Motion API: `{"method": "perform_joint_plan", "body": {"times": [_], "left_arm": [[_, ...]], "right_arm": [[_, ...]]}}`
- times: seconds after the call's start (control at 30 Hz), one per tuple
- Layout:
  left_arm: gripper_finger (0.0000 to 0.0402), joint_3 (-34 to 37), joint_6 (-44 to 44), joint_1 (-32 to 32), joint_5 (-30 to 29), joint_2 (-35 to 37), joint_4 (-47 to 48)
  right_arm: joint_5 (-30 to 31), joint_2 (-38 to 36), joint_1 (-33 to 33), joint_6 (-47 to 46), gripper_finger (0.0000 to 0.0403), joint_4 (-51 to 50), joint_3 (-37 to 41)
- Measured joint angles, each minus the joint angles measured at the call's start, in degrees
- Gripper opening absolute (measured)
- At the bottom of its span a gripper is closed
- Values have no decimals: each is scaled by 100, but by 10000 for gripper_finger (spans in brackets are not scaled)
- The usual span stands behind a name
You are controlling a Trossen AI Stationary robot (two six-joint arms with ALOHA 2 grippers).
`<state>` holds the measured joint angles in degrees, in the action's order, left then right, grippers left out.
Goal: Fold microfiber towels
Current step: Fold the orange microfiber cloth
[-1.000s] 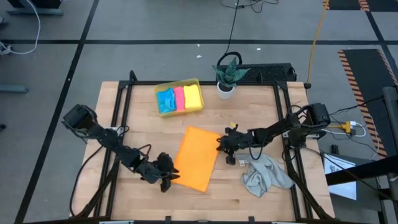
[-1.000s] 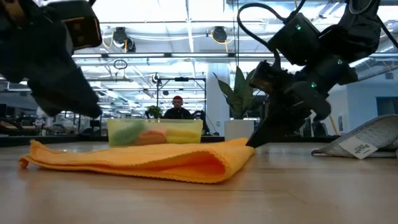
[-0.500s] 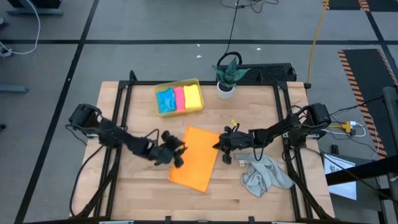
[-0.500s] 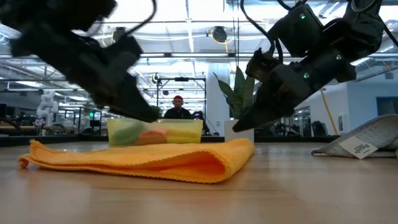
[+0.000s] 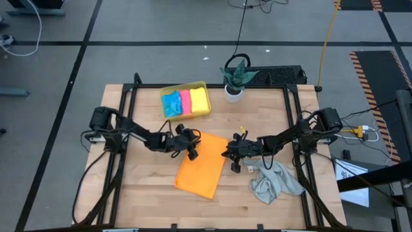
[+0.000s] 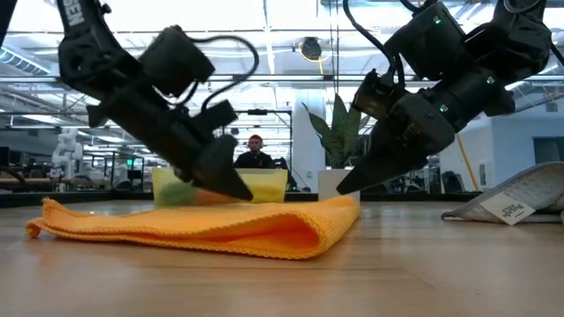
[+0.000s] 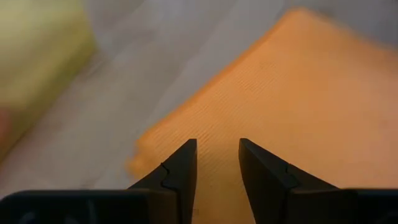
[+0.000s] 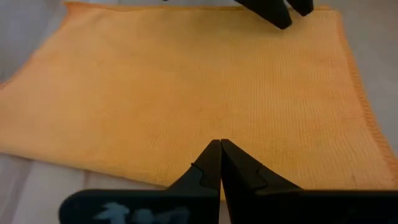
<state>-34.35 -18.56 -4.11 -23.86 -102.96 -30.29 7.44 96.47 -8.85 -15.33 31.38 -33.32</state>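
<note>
The orange towel lies folded in half on the table, between the two grippers. It is a light, limp cloth with a napped surface: it will sag and drape when lifted, and a layer can slip free unless both plies are pinched together.

The left gripper hovers over the towel's far corner with its fingers spread, holding nothing; the corner lies directly ahead of and below its tips.

The right gripper sits at the opposite far corner, fingers pressed together on no cloth, the towel edge just ahead of them.

Recommended hold: the far corners, through both layers.

The grey towel lies crumpled behind the right gripper. Yellow, pink and blue towels rest in the tray.
</note>
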Motion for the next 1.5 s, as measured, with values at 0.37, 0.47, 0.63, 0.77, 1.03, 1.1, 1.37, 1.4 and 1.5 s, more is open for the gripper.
{"method": "perform_joint_plan", "body": {"times": [0.37, 0.47, 0.63, 0.77, 1.03, 1.1, 1.37, 1.4, 1.5], "left_arm": [[119, -22, -1202, -460, -214, -28, 933], [119, -11, -1594, -909, -429, 2, 1008], [119, 12, -1934, -1505, -1147, 97, 1182], [119, 17, -2036, -1621, -1809, 299, 1339], [119, 5, -2313, -1474, -2428, 487, 1453], [119, 6, -1961, -1461, -2235, 431, 1120], [120, -2, -744, -1313, -905, 180, 191], [120, -2, -750, -1262, -891, 143, 261], [120, -2, -949, -1065, -882, 16, 656]], "right_arm": [[190, 0, 39, 61, 0, -471, 0], [396, 0, 57, 109, 0, -508, 0], [449, 0, 102, 56, 0, -300, 0], [434, 0, 88, -68, 0, -160, -2], [430, 17, 85, -72, 0, -12, 0], [294, 75, 73, -70, 0, 119, -2], [-278, 931, 14, -95, 0, 1204, -4], [-232, 992, 42, -108, 0, 1234, -3], [-20, 1029, 125, -110, 0, 1194, -11]]}}
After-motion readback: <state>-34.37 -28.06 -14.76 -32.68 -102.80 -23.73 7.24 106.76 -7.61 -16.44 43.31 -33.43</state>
